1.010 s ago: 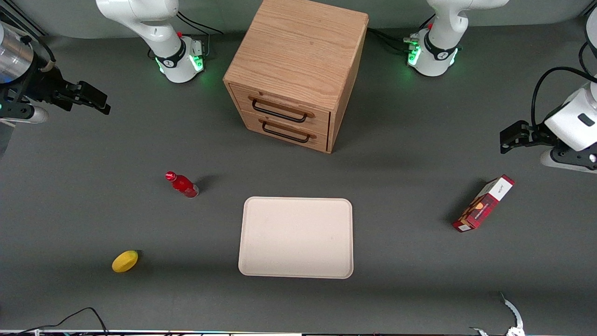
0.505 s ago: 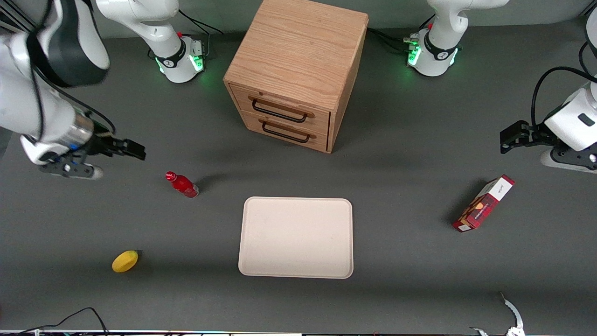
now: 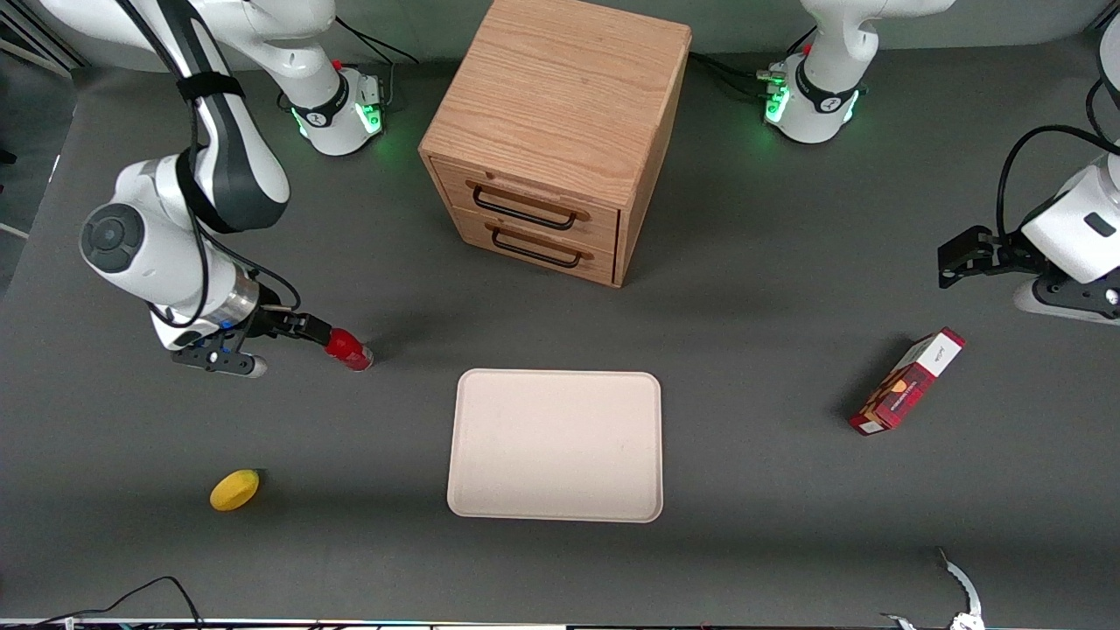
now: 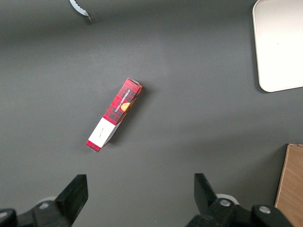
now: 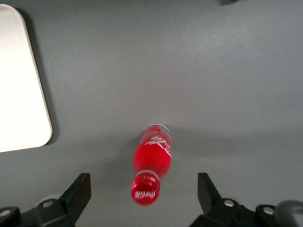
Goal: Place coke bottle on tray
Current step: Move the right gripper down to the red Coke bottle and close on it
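Front view: coke bottle [image 3: 349, 351] upright on tabletop [image 3: 744, 367], toward working arm's end, apart from tray [image 3: 556, 446] w/ bare strip between. Tool [image 3: 317, 332] sits over the cap, hiding it; fingers spread. Lemon [image 3: 234, 489] nearer the camera, well apart. Wooden cabinet [image 3: 555, 131] farther from camera than tray. Red-and-white carton [image 3: 907, 381] toward parked arm's end.

Right wrist view: bottle [image 5: 152, 164] stands between the two spread fingers [image 5: 78, 191], neither touching it. Tray corner [image 5: 21, 80] near, cut off by frame.

Left wrist view: carton [image 4: 114, 114] lying flat; tray corner [image 4: 279, 45] and cabinet edge [image 4: 289, 184] both cut off.
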